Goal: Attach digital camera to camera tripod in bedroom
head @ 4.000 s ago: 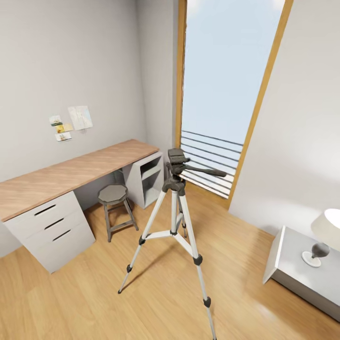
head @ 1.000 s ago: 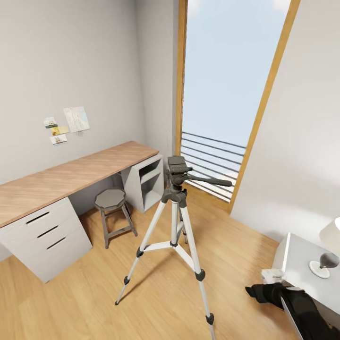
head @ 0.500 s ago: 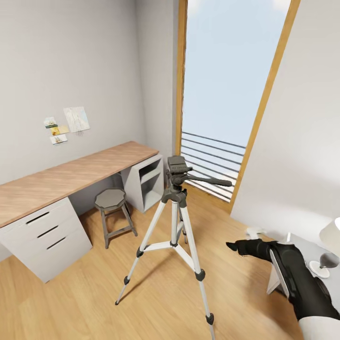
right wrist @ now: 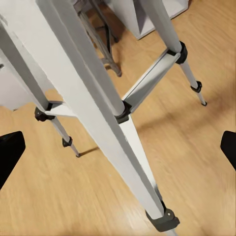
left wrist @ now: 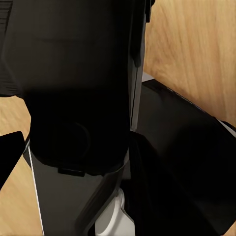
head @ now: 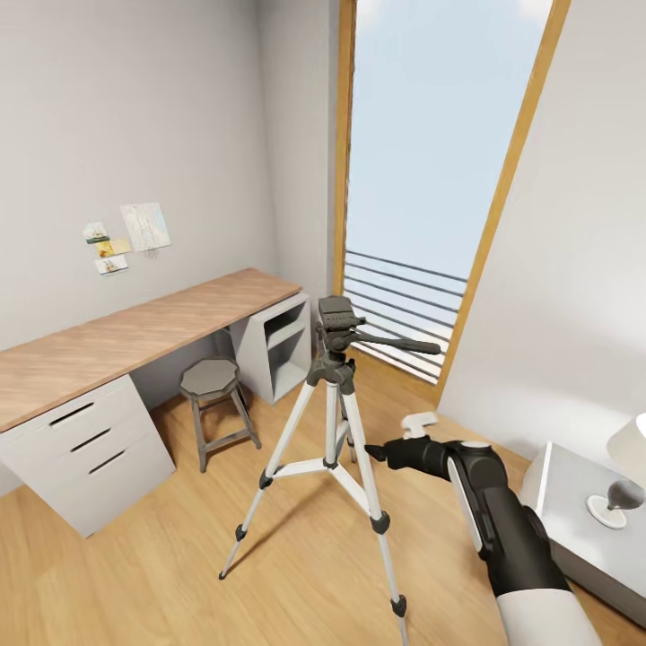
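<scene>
One arm: the right arm reaches forward from the lower right of the head view, black forearm, white upper part.
Right gripper point(head: 375, 451): held just beside the tripod's near leg, about halfway up it; its two fingertips point(right wrist: 11, 152) sit at opposite edges of the right wrist view with wide floor between them, so the jaws stand apart and hold nothing.
Left gripper: whether it is parted or closed cannot be told; the left wrist view shows dark robot body over wood floor.
Camera tripod point(head: 334, 422): one, standing upright on the light wood floor point(head: 179, 574) mid-room, long axis vertical; three silver legs splay outward, joined by a centre brace.
Tripod head point(head: 336, 316): black, top plate bare; its pan handle point(head: 399, 342) points right, toward the window side.
Nightstand point(head: 574, 511): one, grey, at the right edge, carrying one lamp point(head: 624, 484).
Stool point(head: 213, 404): one, left of the tripod, at the desk's front edge.
Desk point(head: 135, 332): one, wood-topped, along the left wall; three drawers at its near end, open shelves at its far end.
Wall notes point(head: 126, 235): a few papers pinned above the desk.
Window point(head: 431, 179): one, tall, wood-framed, in the far corner behind the tripod.
</scene>
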Robot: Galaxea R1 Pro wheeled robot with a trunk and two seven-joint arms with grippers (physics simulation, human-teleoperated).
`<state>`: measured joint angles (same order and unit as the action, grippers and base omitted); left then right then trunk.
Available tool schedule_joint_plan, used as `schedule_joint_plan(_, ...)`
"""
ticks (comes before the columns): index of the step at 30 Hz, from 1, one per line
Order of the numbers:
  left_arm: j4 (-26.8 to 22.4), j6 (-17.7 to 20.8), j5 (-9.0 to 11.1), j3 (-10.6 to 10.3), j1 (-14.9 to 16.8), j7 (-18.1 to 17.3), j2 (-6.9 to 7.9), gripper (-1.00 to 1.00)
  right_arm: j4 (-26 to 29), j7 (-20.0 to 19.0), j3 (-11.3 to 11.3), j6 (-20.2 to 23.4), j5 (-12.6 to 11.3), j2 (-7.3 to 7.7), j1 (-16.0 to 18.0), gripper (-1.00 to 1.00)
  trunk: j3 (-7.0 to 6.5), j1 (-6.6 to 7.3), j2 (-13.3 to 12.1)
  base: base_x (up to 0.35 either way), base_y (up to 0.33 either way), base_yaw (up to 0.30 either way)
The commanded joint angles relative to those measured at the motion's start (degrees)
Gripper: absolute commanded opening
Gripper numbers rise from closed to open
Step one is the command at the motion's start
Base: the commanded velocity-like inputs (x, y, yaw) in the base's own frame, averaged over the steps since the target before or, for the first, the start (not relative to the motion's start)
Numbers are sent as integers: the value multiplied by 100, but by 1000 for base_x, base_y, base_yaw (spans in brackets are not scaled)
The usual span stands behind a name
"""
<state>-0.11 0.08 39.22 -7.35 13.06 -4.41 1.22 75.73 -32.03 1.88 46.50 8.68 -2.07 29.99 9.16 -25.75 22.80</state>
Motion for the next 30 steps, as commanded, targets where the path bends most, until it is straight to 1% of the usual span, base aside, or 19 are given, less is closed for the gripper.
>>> schedule_joint_plan(1,2,1,42,-48,4,1,1,-100,11,-61,8,23,61,-12,6,100,12,-3,12,0,0,0)
schedule_joint_plan(8,2,1,42,-48,4,1,1,-100,-14,-113,-21,41,59,-26,7,100,12,-3,12,0,0,0)
schedule_joint_plan(14,2,1,42,-48,4,2,1,-100,-53,-276,-29,51,68,-22,7,100,12,-3,12,0,0,0)
schedule_joint_plan(23,4,1,49,-46,4,2,1,-100,-89,-304,-56,48,68,-30,-24,100,12,-3,12,0,0,0)
schedule_joint_plan(25,3,1,50,-46,4,2,1,-100,-159,-308,-165,37,68,-32,-39,100,12,-3,12,0,0,0)
schedule_joint_plan(26,2,1,50,-46,4,2,1,-100,-372,-305,-495,-12,73,-32,-44,100,12,-3,12,0,0,0)
schedule_joint_plan(30,2,1,51,-42,4,2,1,-100,-477,-284,-599,-48,78,-36,-49,100,12,-3,12,0,0,0)
